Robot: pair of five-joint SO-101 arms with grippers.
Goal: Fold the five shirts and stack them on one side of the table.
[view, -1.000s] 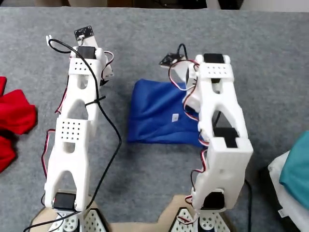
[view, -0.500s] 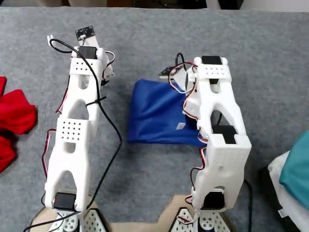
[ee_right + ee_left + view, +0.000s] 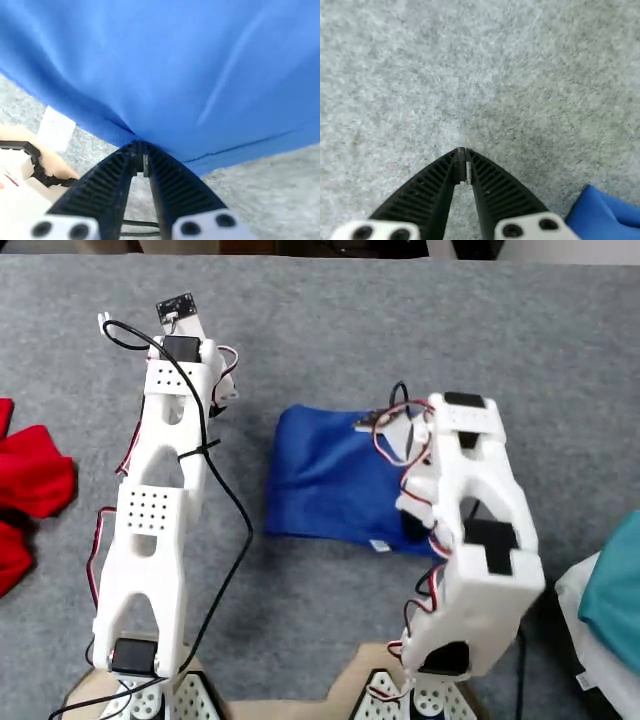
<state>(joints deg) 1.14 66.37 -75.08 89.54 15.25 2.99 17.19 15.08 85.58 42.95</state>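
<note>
Pulled back toward its base, the right gripper, closed seemingly on the blue shirt, is mid-fold; next, lay the edge flat and release.

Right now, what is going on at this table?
The right gripper is shut on an edge of the blue shirt, which lies folded mid-table. The left gripper is shut and empty over the grey table nearby. A crumpled red shirt lies at one side; a teal shirt on a white shirt at the other.
</note>
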